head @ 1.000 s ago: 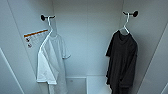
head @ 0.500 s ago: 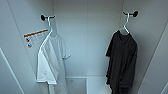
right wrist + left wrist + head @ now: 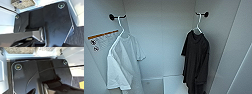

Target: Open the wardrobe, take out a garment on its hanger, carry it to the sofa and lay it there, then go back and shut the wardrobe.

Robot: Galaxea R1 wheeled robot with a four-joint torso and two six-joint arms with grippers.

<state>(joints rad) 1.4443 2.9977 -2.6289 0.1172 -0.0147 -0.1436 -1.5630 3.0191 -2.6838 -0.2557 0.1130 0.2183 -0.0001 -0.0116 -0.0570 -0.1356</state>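
Open wardrobe [image 3: 159, 37], white interior. Two shirts hang inside, one per hanger: a black garment [image 3: 196, 62] on its white hanger [image 3: 198, 26] from the right-side peg, a white T-shirt [image 3: 121, 65] from the left-side peg. Whether either pincer is parted or closed cannot be told.

Garment [image 3: 196, 60] — soft matt cloth; wardrobe [image 3: 161, 37] smooth.
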